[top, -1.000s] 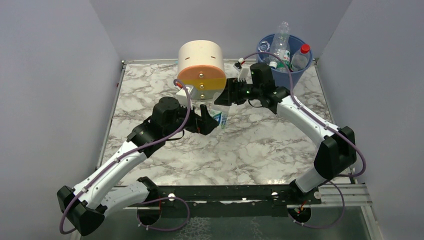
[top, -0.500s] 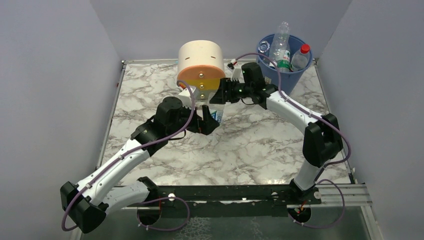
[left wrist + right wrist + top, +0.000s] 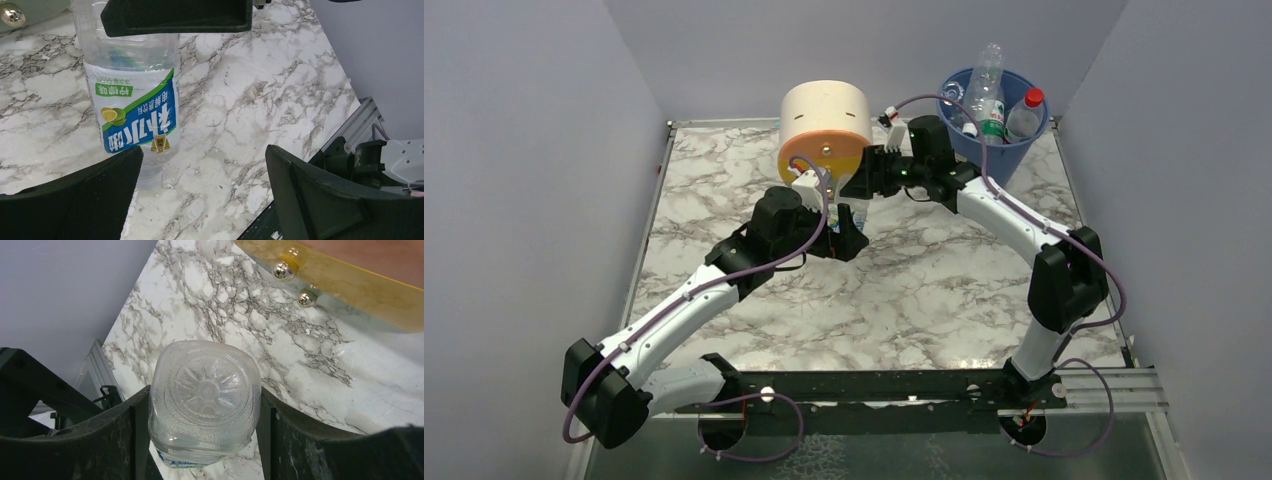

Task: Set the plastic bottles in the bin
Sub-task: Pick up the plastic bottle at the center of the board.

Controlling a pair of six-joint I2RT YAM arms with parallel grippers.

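Note:
One clear plastic bottle with a blue, green and white label hangs upside down, neck toward the marble table. My right gripper is shut on its ribbed base, one finger on each side. In the top view only a sliver of this bottle shows between the two grippers. My left gripper is open and raised beside the bottle, which stands by its left finger and not between the jaws. The blue bin at the back right holds three bottles.
A cream-and-orange round drawer unit stands at the back, just left of my right gripper; its orange front with metal knobs shows in the right wrist view. Grey walls close in three sides. A black rail runs along the table's near edge.
My right gripper has carried the bottle left, toward the drawer unit. My left arm has reached forward and closed in on the bottle, jaws still open.

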